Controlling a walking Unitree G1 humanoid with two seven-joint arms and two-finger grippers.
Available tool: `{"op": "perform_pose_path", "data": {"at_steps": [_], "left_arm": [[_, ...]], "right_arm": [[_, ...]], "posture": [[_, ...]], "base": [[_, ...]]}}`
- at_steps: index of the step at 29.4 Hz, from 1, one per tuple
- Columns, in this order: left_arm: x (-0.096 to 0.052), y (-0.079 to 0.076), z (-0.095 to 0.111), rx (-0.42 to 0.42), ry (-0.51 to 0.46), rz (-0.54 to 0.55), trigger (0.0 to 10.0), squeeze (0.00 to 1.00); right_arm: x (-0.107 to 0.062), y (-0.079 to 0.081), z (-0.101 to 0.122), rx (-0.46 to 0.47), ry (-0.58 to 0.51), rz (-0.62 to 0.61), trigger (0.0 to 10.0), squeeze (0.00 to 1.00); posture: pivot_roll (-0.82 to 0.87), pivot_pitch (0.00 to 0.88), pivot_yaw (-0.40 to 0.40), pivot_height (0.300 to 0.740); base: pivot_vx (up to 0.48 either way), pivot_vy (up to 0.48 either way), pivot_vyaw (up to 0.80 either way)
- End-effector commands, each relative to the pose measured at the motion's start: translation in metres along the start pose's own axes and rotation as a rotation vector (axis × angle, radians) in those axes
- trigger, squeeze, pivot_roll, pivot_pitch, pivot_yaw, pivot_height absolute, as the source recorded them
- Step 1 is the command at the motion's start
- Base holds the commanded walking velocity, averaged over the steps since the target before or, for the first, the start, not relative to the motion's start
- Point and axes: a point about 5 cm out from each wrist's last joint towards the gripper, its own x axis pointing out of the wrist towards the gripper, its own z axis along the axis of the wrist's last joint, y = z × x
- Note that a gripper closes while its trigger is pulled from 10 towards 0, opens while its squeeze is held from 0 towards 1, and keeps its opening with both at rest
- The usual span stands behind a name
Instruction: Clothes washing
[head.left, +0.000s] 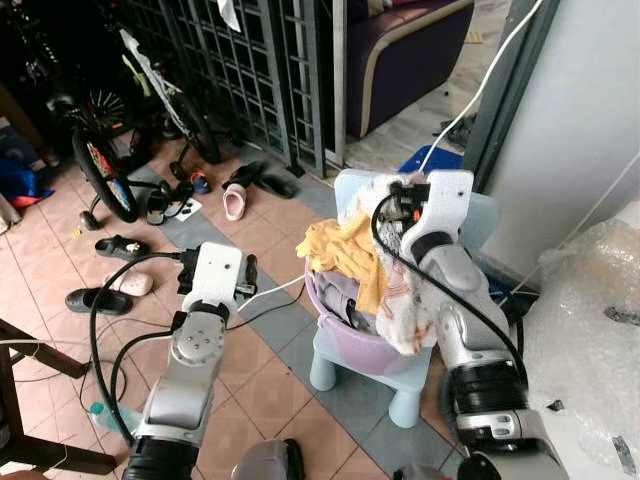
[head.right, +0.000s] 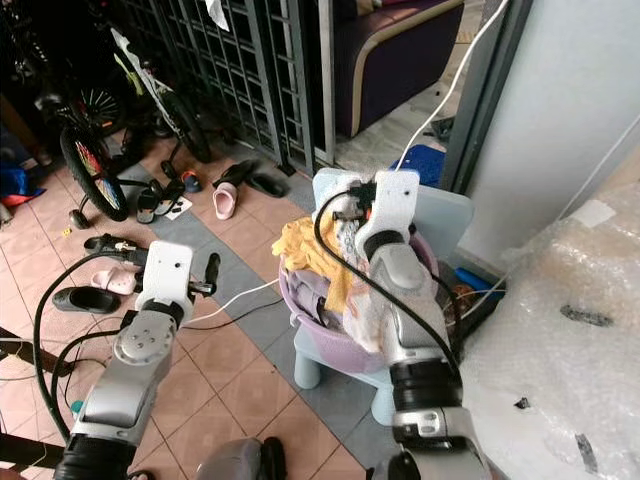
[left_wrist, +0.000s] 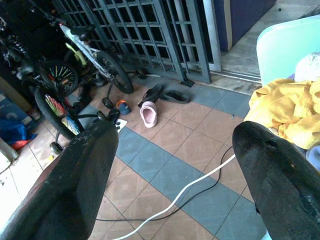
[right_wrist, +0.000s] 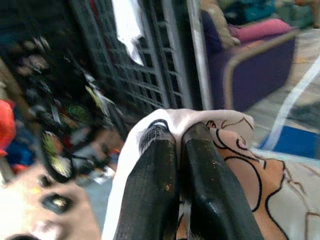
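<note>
Right wrist view: right gripper (right_wrist: 177, 137) fingers pressed together, pinching a fold of the white patterned cloth (right_wrist: 235, 165). Cloth hangs down from the gripper, long axis roughly vertical, lower end trailing into the purple basin (head.left: 345, 335) directly below. Yellow garment (head.left: 340, 250) lies heaped in the basin, just left of the gripper. Basin sits on a pale blue stool (head.left: 400, 385). Left gripper (left_wrist: 172, 145) fingers spread wide, holding nothing, over tiled floor (left_wrist: 165, 165) left of the basin.
</note>
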Motion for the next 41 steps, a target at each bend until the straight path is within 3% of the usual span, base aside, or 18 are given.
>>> {"op": "perform_pose_path", "data": {"at_steps": [1,3,6,7,8,10,13,14,15,17,21,24,27,32,35,41], "left_arm": [[0.001,0.001,0.0,0.009,0.006,-0.003,10.0,0.0],[0.001,-0.001,0.0,0.008,0.005,-0.008,10.0,0.0],[0.001,-0.004,0.001,0.006,0.004,-0.017,10.0,0.0],[0.001,-0.005,0.001,0.006,0.004,-0.02,10.0,0.0],[0.001,-0.005,0.001,0.006,0.004,-0.02,10.0,0.0],[-0.001,-0.006,0.0,0.007,0.008,-0.026,10.0,0.0],[-0.003,-0.004,-0.003,0.01,0.019,-0.026,10.0,0.0],[-0.004,-0.004,-0.004,0.01,0.021,-0.026,10.0,0.0],[-0.004,-0.003,-0.004,0.011,0.023,-0.027,10.0,0.0],[-0.005,-0.003,-0.005,0.012,0.028,-0.029,10.0,0.0],[-0.005,-0.005,-0.004,0.012,0.028,-0.034,10.0,0.0],[-0.008,-0.005,-0.003,0.01,0.028,-0.036,10.0,0.0],[-0.011,-0.001,-0.007,0.011,0.043,-0.035,10.0,0.0],[-0.011,0.0,-0.008,0.012,0.045,-0.041,10.0,0.0],[-0.01,-0.002,-0.007,0.012,0.043,-0.047,10.0,0.0],[-0.011,-0.002,-0.004,0.012,0.036,-0.052,10.0,0.0]], "right_arm": [[0.008,0.023,0.012,0.005,-0.031,0.106,0.0,0.0],[0.009,0.033,0.001,-0.027,0.035,0.157,0.0,0.0],[0.006,0.04,-0.029,-0.153,0.182,0.178,6.3,0.0],[0.001,0.041,-0.05,-0.179,0.276,0.178,10.0,0.0],[0.001,0.041,-0.05,-0.179,0.276,0.178,10.0,0.0],[-0.01,0.035,-0.08,-0.19,0.401,0.13,10.0,0.0],[-0.018,0.03,-0.09,-0.228,0.431,0.117,10.0,0.0],[-0.019,0.028,-0.091,-0.235,0.436,0.115,10.0,0.06],[-0.02,0.026,-0.091,-0.248,0.436,0.105,10.0,1.0],[-0.021,0.016,-0.088,-0.341,0.409,0.06,10.0,1.0],[-0.021,0.004,-0.077,-0.398,0.348,0.008,10.0,1.0],[-0.033,-0.006,-0.061,-0.403,0.319,0.021,10.0,1.0],[-0.065,-0.01,-0.066,-0.377,0.43,0.178,10.0,1.0],[-0.092,-0.016,-0.076,-0.404,0.551,0.332,10.0,1.0],[-0.102,-0.022,-0.081,-0.399,0.613,0.369,10.0,1.0],[-0.102,-0.019,-0.084,-0.414,0.66,0.45,10.0,1.0]], "posture": [[-0.02,0.0,0.131,0.74],[-0.02,0.0,0.13,0.74],[-0.02,0.0,0.127,0.74],[-0.02,0.0,0.124,0.74],[-0.02,0.0,0.124,0.74],[-0.01,0.0,0.12,0.74],[-0.01,0.0,0.119,0.74],[-0.01,0.005,0.119,0.74],[-0.01,0.005,0.119,0.74],[-0.02,0.015,0.118,0.74],[-0.02,0.029,0.118,0.74],[-0.02,0.047,0.117,0.74],[-0.03,0.055,0.118,0.74],[-0.04,0.052,0.121,0.74],[-0.04,0.05,0.12,0.74],[-0.03,0.046,0.115,0.74]], "base": [[0.0,0.0,0.0],[0.0,0.0,0.0],[0.0,0.0,0.0],[0.0,0.0,0.0],[0.0,0.0,0.0],[0.0,0.0,0.0],[0.0,0.0,0.0],[0.0,0.0,0.0],[0.0,0.0,0.0],[0.0,0.0,0.0],[0.0,0.0,0.0],[0.0,0.0,0.0],[0.0,0.0,0.0],[0.0,0.0,0.0],[0.0,0.0,0.0],[0.0,0.0,0.0]]}}
